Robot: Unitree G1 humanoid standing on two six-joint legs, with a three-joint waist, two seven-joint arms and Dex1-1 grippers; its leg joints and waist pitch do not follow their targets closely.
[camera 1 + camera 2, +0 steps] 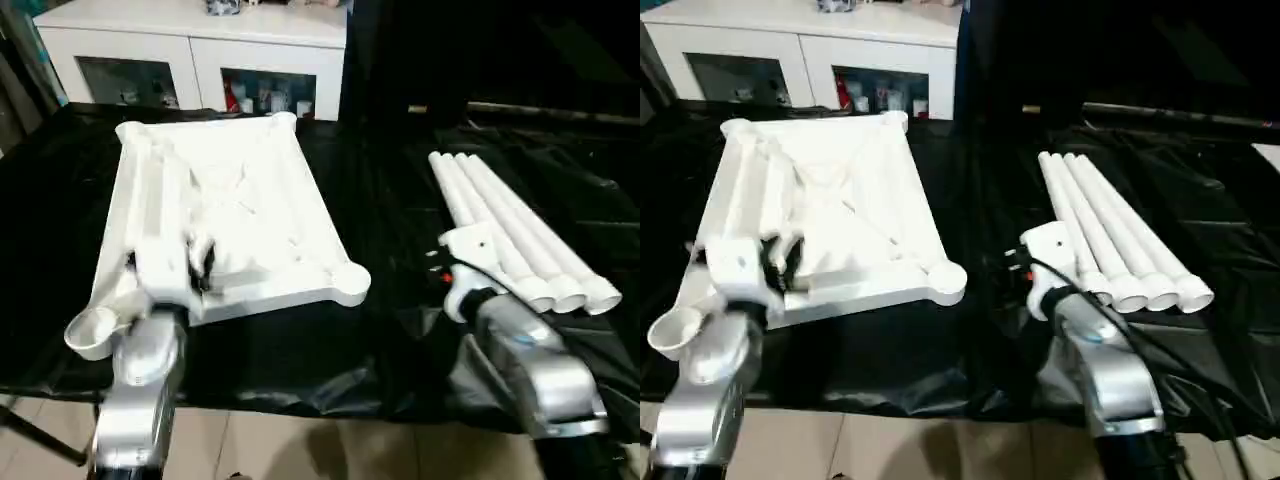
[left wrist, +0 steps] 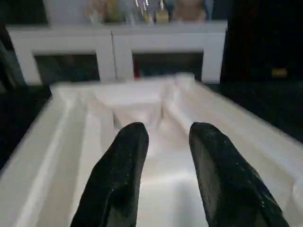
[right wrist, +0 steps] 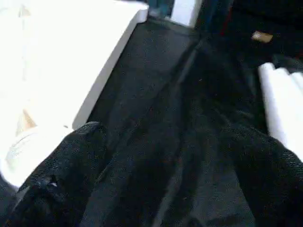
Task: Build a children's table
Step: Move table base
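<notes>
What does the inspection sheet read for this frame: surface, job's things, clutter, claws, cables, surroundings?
Surface: black plastic sheet covering the work area, wrinkled, hanging over the near edge.
Job's things: tabletop lies ribbed underside up on the robot's left; four legs lie side by side on the right, none fitted.
Clutter: nothing seen.
Claws: left claw open over the tabletop's underside, holding nothing; right claw wide open over the black sheet between tabletop and legs, holding nothing.
Cables: black cable runs along the right forearm.
Surroundings: white cabinet with glass doors behind the work area; tiled floor below the near edge.
</notes>
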